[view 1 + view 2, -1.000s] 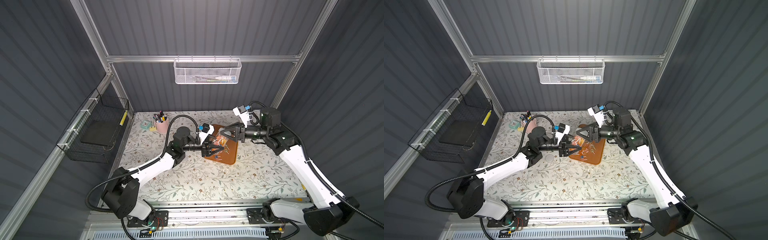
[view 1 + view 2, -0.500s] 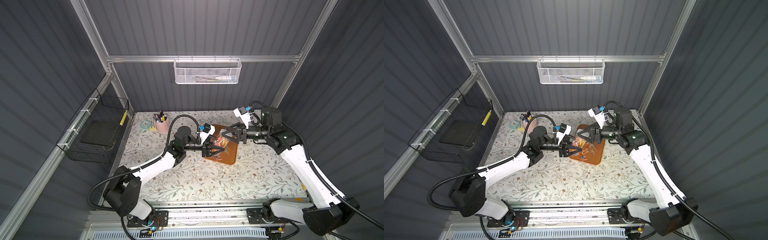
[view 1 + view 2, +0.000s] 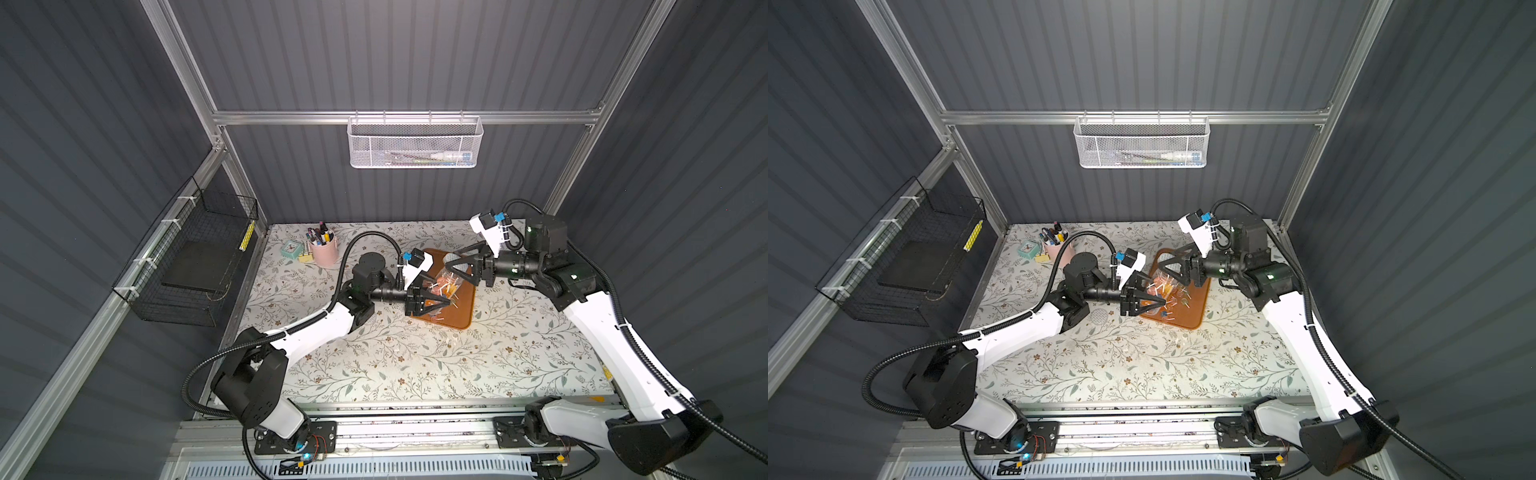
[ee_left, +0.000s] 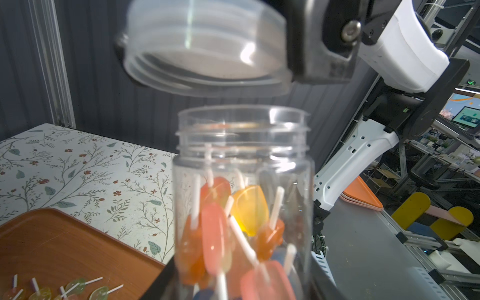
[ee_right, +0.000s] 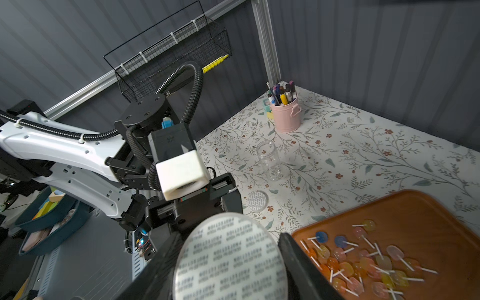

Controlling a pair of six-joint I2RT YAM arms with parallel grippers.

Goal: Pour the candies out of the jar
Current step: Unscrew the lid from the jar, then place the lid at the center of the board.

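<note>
A clear plastic jar [image 4: 244, 161], cylindrical with a threaded neck, is being gripped near its base by the left pincer [image 3: 438, 294], its fingers pressed against both sides of the wall. The jar is being held above a brown tray [image 5: 415, 215], its open mouth turned toward the right pincer [image 3: 454, 270]. The candies [image 4: 215, 233], flat translucent lollipops in orange, pink and yellow on thin white sticks, are being carried inside the jar, heaped toward its base. The lid [image 4: 202, 46], a round translucent screw cap with a printed liner, is being clamped across its rim by the right pincer and held just apart from the jar mouth.

Loose candies [image 5: 363, 259] are being carried on the smooth, round-cornered tray, which is lying on the floral-patterned counter [image 5: 363, 161]. An empty jar [image 5: 270, 161] is standing upright on the counter, a flat round disc [image 5: 258, 200] near it and a pink cup of pens [image 5: 285, 117] behind. In the right wrist view the held jar is being hidden by the lid.
</note>
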